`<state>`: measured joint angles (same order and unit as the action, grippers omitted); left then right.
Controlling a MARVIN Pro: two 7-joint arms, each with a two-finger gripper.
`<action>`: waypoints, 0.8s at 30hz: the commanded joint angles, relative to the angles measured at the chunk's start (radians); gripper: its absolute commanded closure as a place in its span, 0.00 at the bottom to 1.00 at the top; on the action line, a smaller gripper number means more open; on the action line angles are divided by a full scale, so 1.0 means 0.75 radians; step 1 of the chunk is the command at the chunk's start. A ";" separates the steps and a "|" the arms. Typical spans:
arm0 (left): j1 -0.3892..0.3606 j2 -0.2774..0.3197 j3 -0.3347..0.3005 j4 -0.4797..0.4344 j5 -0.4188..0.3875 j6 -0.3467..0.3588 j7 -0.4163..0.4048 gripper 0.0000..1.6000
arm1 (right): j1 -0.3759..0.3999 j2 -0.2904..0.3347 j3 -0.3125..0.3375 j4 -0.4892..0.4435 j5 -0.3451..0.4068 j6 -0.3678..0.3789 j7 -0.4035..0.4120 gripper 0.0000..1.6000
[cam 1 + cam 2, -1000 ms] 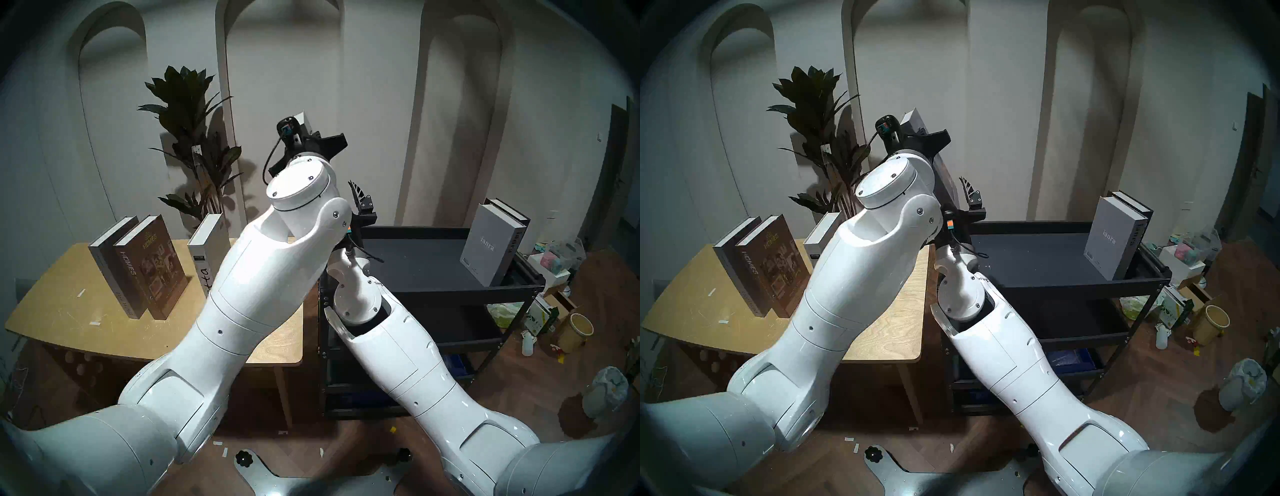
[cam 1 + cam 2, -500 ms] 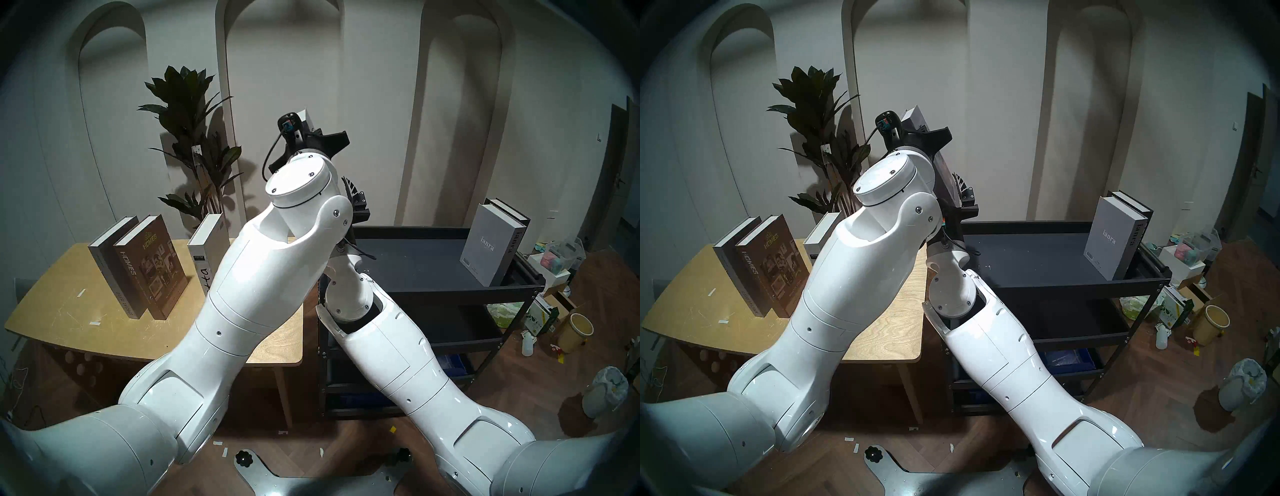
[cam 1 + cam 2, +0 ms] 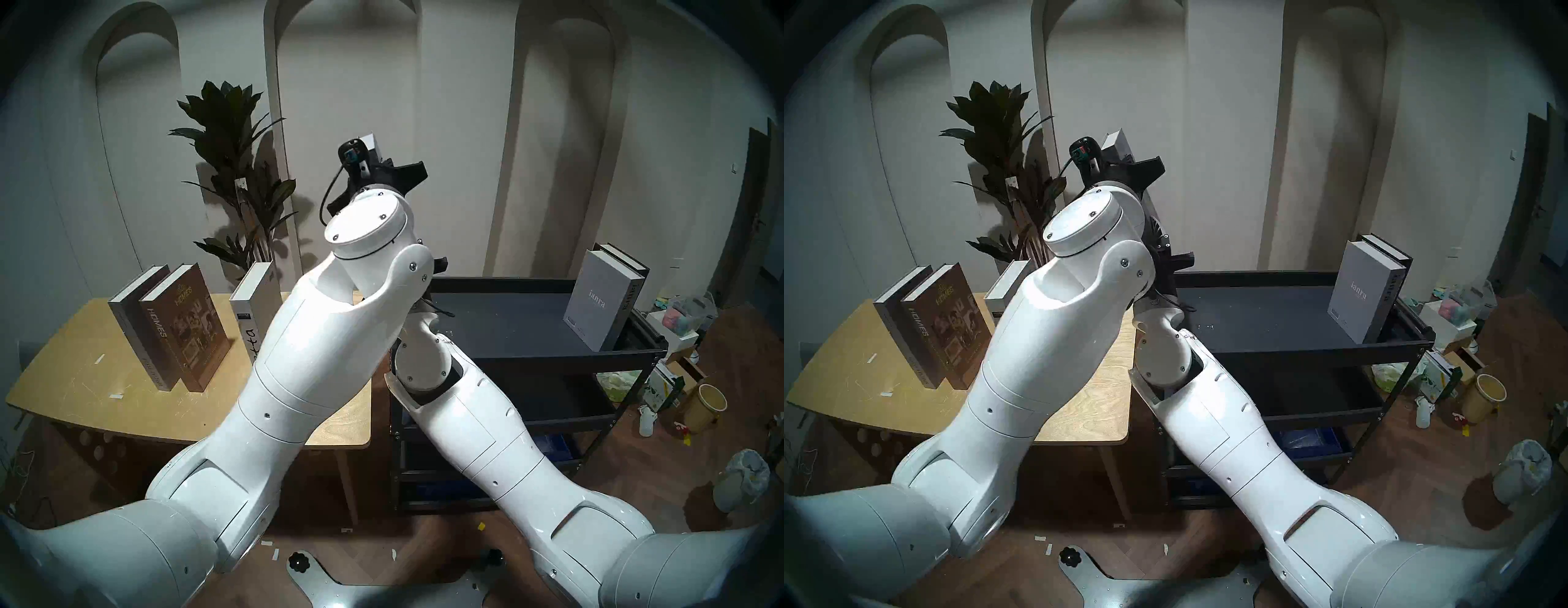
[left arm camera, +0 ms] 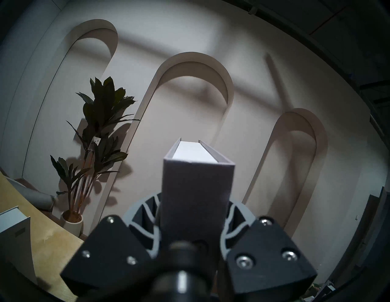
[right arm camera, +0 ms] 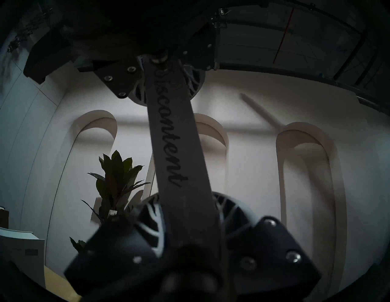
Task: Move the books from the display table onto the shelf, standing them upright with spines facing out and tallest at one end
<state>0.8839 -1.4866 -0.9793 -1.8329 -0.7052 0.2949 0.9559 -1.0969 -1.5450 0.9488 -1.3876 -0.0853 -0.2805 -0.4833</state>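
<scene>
My left gripper (image 4: 194, 199) is shut on the spine of the grey "Discontent" book (image 4: 197, 185), held tilted in the air between the display table (image 3: 85, 361) and the black shelf (image 3: 530, 356). Lower on the same spine (image 5: 179, 147), my right gripper (image 5: 188, 203) has a finger on each side; the frames do not reveal whether they press. Three books stand on the table: a grey one (image 3: 135, 322), brown "HOMES" (image 3: 191, 322) and a white one (image 3: 254, 305). Grey "ianra" (image 3: 598, 301) and a black book (image 3: 628, 260) stand upright at the shelf's right end.
A tall potted plant (image 3: 237, 170) stands behind the table by the arched wall. Boxes, a yellow bucket (image 3: 706, 407) and a lined bin (image 3: 742, 479) crowd the floor to the right of the shelf. My own forearms cross in front and hide the table's right part.
The right gripper has moved left, in behind my left wrist and onto the held book's spine. The left arm and the book have hardly shifted.
</scene>
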 commanded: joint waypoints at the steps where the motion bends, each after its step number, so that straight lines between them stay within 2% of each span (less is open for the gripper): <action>1: -0.012 -0.009 -0.002 -0.038 -0.001 -0.013 -0.009 1.00 | 0.028 -0.030 -0.021 -0.017 -0.005 -0.027 0.009 1.00; 2: -0.009 -0.009 -0.003 -0.040 -0.004 -0.013 -0.010 0.51 | 0.031 -0.027 -0.021 -0.015 -0.007 -0.028 0.010 1.00; 3: -0.006 -0.009 -0.004 -0.042 -0.008 -0.015 -0.014 0.06 | 0.035 -0.024 -0.022 -0.015 -0.011 -0.029 0.011 1.00; 4: -0.007 -0.010 -0.006 -0.048 -0.011 -0.016 -0.017 0.00 | 0.038 -0.021 -0.023 -0.010 -0.013 -0.031 0.013 1.00; 12: -0.025 -0.030 0.010 -0.052 -0.019 -0.053 -0.067 0.00 | 0.087 -0.009 -0.025 -0.009 -0.046 -0.026 0.022 1.00; 24: -0.170 -0.083 -0.047 -0.198 -0.060 -0.032 -0.098 0.00 | 0.079 0.032 -0.007 0.081 -0.056 -0.033 0.036 1.00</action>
<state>0.8554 -1.5141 -0.9909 -1.8979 -0.7506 0.2659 0.9111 -1.0521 -1.5352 0.9353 -1.3504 -0.1214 -0.2960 -0.4599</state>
